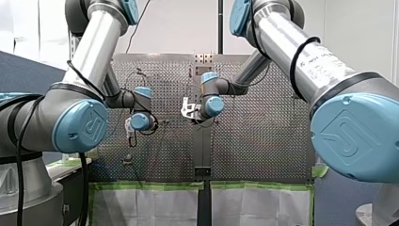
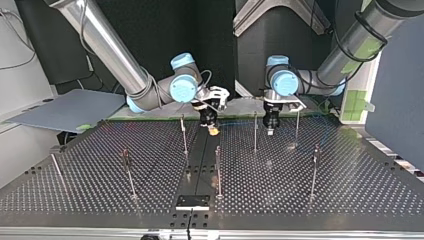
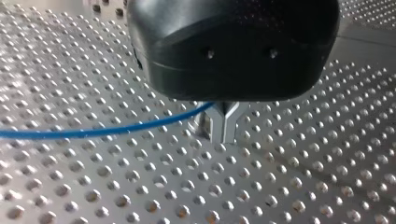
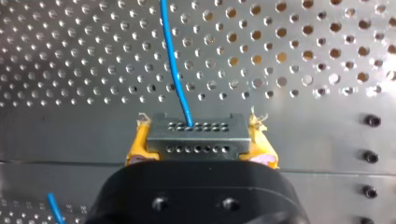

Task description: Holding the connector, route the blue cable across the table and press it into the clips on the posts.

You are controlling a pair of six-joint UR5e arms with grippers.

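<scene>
R gripper (image 4: 198, 135) clamps connector (image 4: 196, 145) btwn yellow pads; L gripper (image 3: 224, 125) looks pinched on blue cable (image 3: 93, 132). Risk: arms spread too far, cable yanks out of connector or skips posts (image 2: 255, 131).

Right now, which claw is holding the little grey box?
My right gripper, the yellow-padded one, grips the connector; my left gripper pinches only the blue cable.
</scene>
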